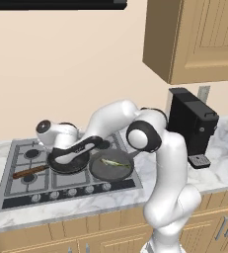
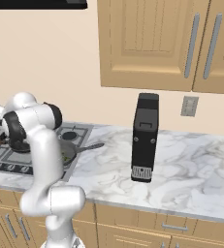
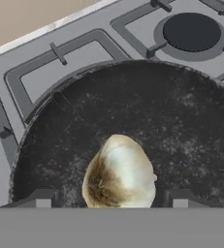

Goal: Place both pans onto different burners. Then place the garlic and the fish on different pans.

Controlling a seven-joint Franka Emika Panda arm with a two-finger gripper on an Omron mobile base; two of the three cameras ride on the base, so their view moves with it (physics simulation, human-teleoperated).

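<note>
Cooktop (image 1: 17, 170): garlic (image 3: 119, 173) in black pan (image 3: 191, 140), fish (image 1: 114, 162) in grey pan (image 1: 98, 172)

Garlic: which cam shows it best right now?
Hand view. The garlic sits close up in the black pan, between the gripper's open fingertips. In the left base view the arm covers that pan's inside; in the right base view I can't make the garlic out.

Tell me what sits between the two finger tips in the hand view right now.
The garlic lies there, resting on the floor of the black pan. The gripper's finger tips stand apart on either side of the bulb, as the hand view shows.
</note>
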